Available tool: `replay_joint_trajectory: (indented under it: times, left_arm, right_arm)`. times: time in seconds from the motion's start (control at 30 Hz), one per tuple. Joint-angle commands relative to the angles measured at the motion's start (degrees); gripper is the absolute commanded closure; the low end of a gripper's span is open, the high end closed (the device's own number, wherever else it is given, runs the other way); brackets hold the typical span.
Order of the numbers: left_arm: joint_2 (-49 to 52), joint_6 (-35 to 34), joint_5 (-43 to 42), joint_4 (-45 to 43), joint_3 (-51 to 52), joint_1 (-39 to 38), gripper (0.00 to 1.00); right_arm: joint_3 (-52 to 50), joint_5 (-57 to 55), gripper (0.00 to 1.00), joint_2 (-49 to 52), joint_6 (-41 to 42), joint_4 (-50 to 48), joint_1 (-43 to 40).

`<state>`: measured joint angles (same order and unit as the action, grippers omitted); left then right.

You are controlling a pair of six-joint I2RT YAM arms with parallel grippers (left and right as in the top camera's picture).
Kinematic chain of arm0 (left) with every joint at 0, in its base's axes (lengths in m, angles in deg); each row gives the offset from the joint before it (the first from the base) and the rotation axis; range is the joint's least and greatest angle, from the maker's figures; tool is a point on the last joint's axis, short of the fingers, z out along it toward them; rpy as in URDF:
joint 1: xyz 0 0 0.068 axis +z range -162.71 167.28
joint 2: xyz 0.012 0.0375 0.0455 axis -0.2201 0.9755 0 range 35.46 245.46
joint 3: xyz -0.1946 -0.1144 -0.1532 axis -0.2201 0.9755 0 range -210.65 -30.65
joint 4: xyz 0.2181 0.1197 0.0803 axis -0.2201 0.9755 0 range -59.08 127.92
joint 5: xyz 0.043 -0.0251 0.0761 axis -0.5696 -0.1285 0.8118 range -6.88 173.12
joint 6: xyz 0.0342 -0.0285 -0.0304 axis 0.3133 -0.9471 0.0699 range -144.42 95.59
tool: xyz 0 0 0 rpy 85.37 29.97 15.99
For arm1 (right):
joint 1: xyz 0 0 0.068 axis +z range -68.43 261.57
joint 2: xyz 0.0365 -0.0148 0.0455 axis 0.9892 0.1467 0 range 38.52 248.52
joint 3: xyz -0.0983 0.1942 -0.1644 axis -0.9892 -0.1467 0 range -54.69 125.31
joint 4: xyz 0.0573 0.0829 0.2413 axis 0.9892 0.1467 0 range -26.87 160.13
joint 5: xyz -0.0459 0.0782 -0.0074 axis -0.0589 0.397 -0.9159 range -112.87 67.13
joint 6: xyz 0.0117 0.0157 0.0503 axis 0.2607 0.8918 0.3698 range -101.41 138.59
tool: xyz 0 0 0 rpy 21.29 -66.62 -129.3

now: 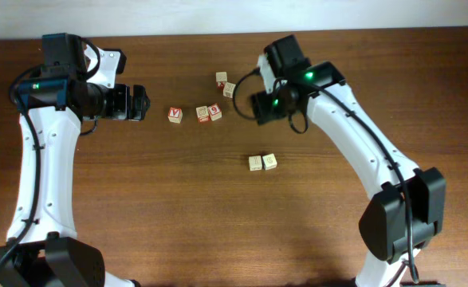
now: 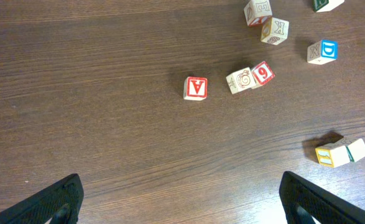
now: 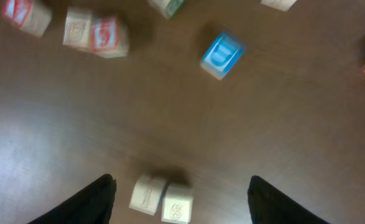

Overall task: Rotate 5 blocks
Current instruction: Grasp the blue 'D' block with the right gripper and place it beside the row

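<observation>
The dark brown wooden worktop point(image 2: 95, 124) carries fine streaky grain. At the centre of the left wrist view is a pale wooden cube with a red lettered face point(image 2: 196, 88), its letter pale. Right of it are a pale wooden cube with a brown outline drawing point(image 2: 239, 81) and a pale wooden cube with a red 9 face point(image 2: 263, 73). Upper right is a pale wooden cube with a blue D face point(image 2: 324, 51), the letter white. Overhead, the white robot arms point(image 1: 38, 183) have black joints and small green lights point(image 1: 308, 76).

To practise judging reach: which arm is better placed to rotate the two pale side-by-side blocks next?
Right, probably: the pale pair sits just ahead of the open right gripper; the left gripper is farther.
</observation>
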<state>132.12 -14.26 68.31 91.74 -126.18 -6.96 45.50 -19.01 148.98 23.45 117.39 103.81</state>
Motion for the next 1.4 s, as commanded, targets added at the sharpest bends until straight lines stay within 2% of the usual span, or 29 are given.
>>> replay_joint_trajectory:
  times: [0.0,0.17,0.27,0.53,0.97,1.17,1.23,1.33,1.37]
  left_arm:
    - [0.4,-0.3,-0.5,-0.1,-1.2,0.0,0.01]
    - [0.4,-0.3,-0.5,0.0,-1.2,0.0,0.01]
    - [0.4,-0.3,-0.4,0.0,-1.2,0.0,0.01]
    - [0.4,-0.3,-0.5,0.0,-1.2,0.0,0.01]
    - [0.4,-0.3,-0.5,-0.1,-1.2,0.0,0.01]
    - [0.4,-0.3,-0.5,0.0,-1.2,0.0,0.01]
    - [0.4,-0.3,-0.4,0.0,-1.2,0.0,0.01]
    - [0.4,-0.3,-0.4,0.0,-1.2,0.0,0.01]
    - [0.4,-0.3,-0.5,0.0,-1.2,0.0,0.01]
  right_arm:
    - [0.3,-5.7,0.28,1.6,6.3,-5.4,-0.5]
    - [0.3,-7.4,0.28,7.6,16.3,-15.6,-0.5]
    - [0.3,-7.4,0.28,11.0,19.3,-19.6,-0.3]
    - [0.3,-7.7,0.28,18.6,19.7,-25.4,1.0]
    - [0.3,-10.0,0.31,22.0,21.2,-26.4,1.0]
    - [0.3,-10.4,0.41,22.7,21.2,-26.9,1.0]
    - [0.3,-10.4,0.47,22.9,21.2,-26.9,1.0]
    - [0.3,-10.3,0.6,22.9,21.2,-26.9,1.0]
    - [0.3,-10.3,0.62,22.9,21.2,-26.8,1.0]
